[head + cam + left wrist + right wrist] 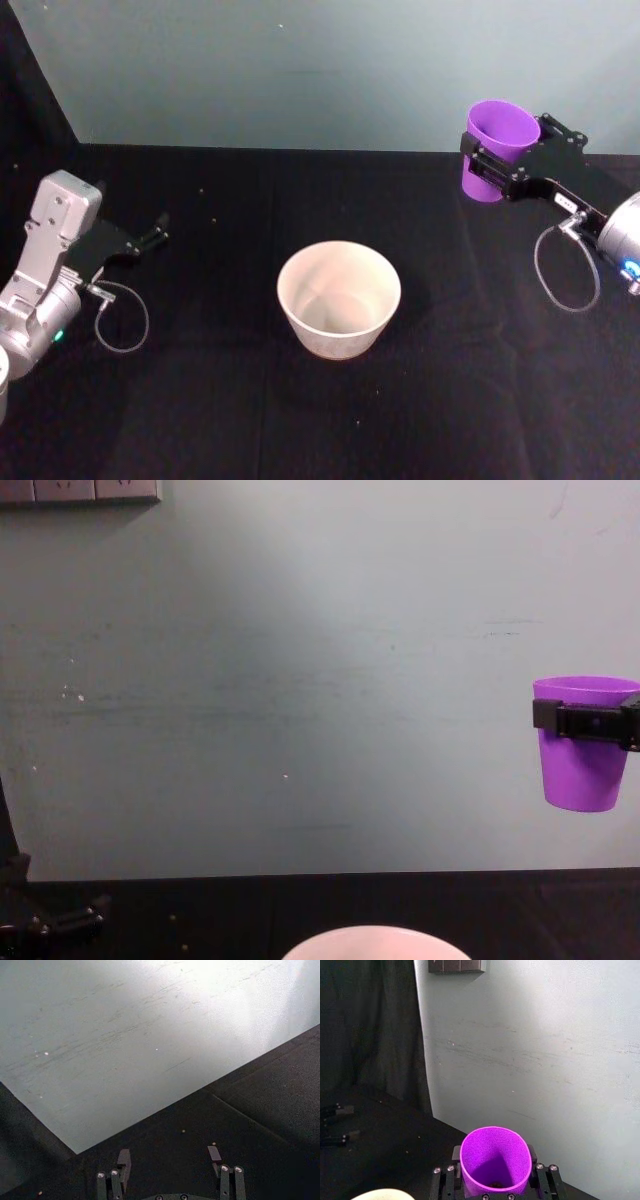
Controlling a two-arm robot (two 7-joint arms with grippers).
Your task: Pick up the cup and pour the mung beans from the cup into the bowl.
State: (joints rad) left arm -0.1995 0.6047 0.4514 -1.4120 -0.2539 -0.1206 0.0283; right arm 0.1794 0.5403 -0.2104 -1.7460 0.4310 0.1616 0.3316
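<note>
Right hand (492,166) clamped round cup (497,128) near rim, upright, above tabletop's (200,400) far right corner; likely light, thin-walled, slippery. Left hand (150,236) spread, left edge.

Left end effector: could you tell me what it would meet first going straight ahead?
Probably the pale wall beyond the black table; nothing nearer lies before the left end effector, though depth is unclear.

I see strong glare on the pale wall (220,985) far ahead of the left gripper (169,1156). Around that gripper the black cloth (265,1110) lies dim and swallows any shadows.
</note>
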